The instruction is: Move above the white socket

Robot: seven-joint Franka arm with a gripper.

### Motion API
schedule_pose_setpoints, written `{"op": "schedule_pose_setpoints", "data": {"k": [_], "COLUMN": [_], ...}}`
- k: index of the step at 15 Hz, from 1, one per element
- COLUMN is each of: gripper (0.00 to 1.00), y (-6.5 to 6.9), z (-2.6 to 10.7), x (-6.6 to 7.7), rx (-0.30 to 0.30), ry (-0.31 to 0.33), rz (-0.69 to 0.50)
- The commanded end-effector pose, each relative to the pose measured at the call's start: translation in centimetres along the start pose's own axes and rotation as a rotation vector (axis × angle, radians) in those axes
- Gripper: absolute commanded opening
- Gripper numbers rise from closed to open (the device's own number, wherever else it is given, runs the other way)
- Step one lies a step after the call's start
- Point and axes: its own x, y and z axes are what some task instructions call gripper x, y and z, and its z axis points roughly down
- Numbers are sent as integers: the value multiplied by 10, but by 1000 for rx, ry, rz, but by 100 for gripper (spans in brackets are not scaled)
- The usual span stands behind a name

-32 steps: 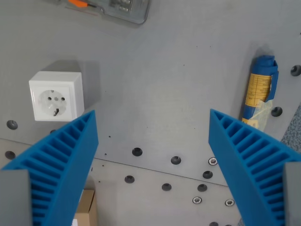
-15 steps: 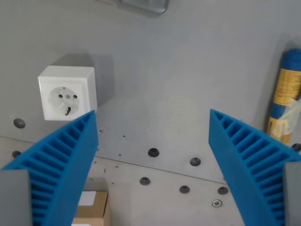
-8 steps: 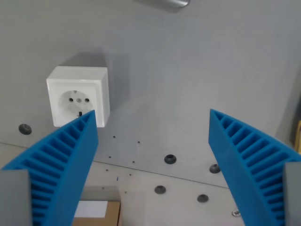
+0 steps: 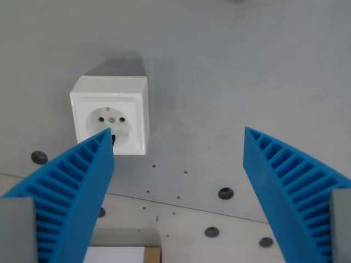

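Observation:
The white socket (image 4: 111,114) is a square white box with a round plug face, resting on the grey table at the wrist view's left. My gripper (image 4: 178,137) is open and empty, with its two blue ribbed fingers (image 4: 66,192) spread wide. The tip of the left finger overlaps the socket's lower edge in the picture. The socket lies left of the gap between the fingers.
The grey table (image 4: 230,82) has several dark screw holes (image 4: 225,193) along a seam near the bottom. The corner of a cardboard box (image 4: 126,254) shows at the bottom edge between the fingers.
The camera has moved left and forward: the socket has shifted right and down in the picture and looks larger. The blue and yellow tube and the clear tray have left the view.

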Motion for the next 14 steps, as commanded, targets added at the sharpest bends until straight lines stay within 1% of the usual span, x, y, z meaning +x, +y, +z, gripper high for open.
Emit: {"op": "schedule_pose_setpoints", "data": {"k": [1,9,14], "gripper": [100,100,100], "y": [-18,-43,-53], "z": [14,50,65], "x": [-14,-21,-22], "rx": [-36,-28,-29], "ry": [147,121,107], "rz": [35,45,47]}}
